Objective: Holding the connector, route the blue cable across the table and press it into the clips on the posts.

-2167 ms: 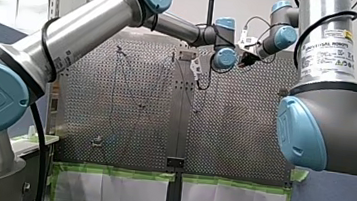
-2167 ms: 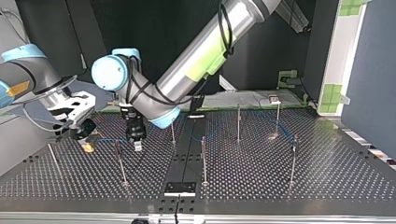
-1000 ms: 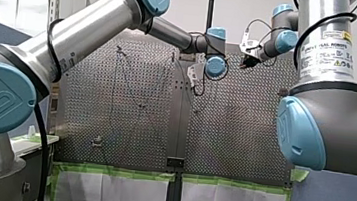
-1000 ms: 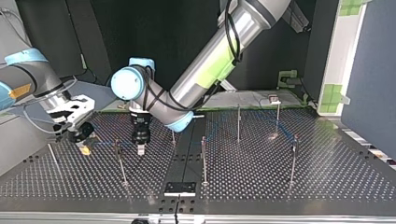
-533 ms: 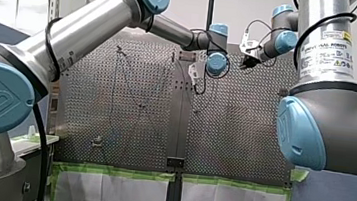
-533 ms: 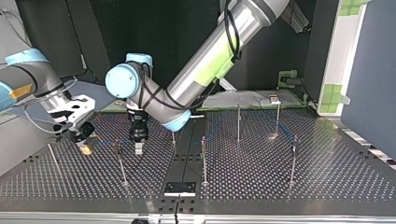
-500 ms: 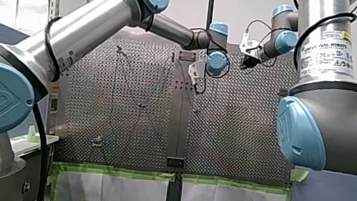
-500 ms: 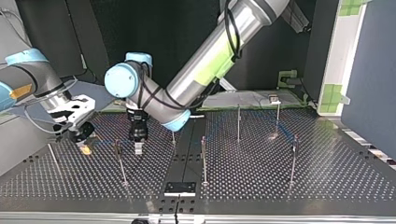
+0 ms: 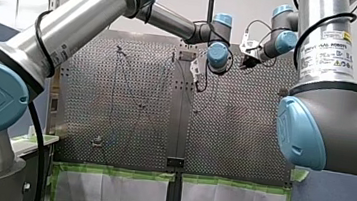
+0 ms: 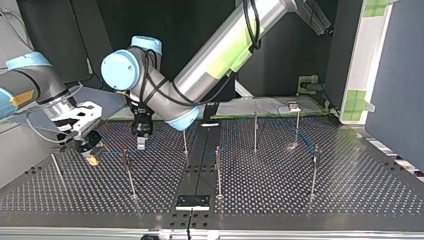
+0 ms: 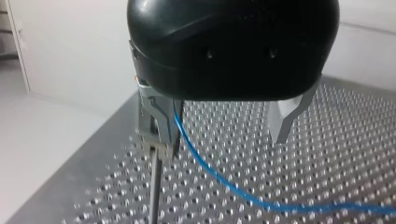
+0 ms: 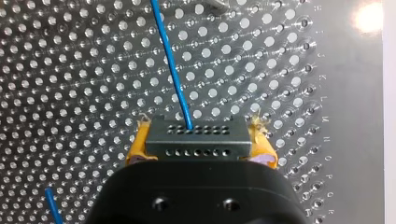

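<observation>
In the right wrist view my right gripper [image 12: 198, 156] is shut on the grey connector [image 12: 196, 139], held between its yellow pads. The blue cable [image 12: 170, 65] leaves the connector and runs ahead over the perforated table. My left gripper [image 11: 219, 140] is open, its metal fingers [image 11: 285, 121] wide apart. The cable [image 11: 210, 179] passes just inside one finger and trails down across the plate. A thin post [image 11: 154, 191] with a clip at its top stands right under that finger. In the top view my left gripper [image 10: 141, 144] hangs above the table, beside my right gripper [image 10: 91, 156].
Several thin posts stand on the table, among them one [image 10: 128, 172] near the grippers, one [image 10: 217, 170] at the middle and one [image 10: 314, 172] at the top view's right. A black plate [image 10: 192, 201] lies at the near edge. Green-taped fixtures [image 10: 307, 82] sit at the back.
My left gripper has lifted off the post and drawn up and towards the top view's left, with its fingers open. My right gripper still holds the connector in the same place.
</observation>
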Tool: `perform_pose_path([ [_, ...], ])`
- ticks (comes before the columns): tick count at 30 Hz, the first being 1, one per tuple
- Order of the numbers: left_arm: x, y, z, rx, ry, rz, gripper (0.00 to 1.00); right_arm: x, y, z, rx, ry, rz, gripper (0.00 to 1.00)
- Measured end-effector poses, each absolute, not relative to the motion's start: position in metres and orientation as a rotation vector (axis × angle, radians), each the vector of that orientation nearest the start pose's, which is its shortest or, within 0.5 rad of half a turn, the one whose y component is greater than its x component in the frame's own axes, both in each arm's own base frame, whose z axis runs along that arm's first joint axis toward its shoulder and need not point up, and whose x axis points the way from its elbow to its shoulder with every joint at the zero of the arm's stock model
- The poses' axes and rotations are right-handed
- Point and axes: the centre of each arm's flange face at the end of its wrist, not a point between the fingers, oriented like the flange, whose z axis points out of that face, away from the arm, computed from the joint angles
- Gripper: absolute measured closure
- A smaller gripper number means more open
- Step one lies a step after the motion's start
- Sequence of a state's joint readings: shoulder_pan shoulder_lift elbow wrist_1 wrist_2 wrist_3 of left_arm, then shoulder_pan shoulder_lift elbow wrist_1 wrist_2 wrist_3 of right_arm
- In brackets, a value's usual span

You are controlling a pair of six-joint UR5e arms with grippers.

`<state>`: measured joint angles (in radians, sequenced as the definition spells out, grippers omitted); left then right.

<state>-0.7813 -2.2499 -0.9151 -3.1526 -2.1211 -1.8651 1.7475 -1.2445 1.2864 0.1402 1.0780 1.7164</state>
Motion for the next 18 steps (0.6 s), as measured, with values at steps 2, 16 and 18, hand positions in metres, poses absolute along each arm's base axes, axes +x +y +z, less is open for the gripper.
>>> perform_pose_path([
  [2, 0.463, -0.577, 0.386, -0.032, 1.613, -0.404, 0.00, 0.282, -0.555, 0.435, -2.348, 1.483, -2.236, 1.00],
  [16, 0.424, -0.565, 0.421, -0.027, 1.555, -0.456, 0.00, 0.282, -0.555, 0.434, -2.348, 1.484, -2.232, 1.00],
  [18, 0.419, -0.560, 0.425, -0.025, 1.550, -0.455, 0.00, 0.282, -0.555, 0.434, -2.348, 1.484, -2.231, 1.00],
])
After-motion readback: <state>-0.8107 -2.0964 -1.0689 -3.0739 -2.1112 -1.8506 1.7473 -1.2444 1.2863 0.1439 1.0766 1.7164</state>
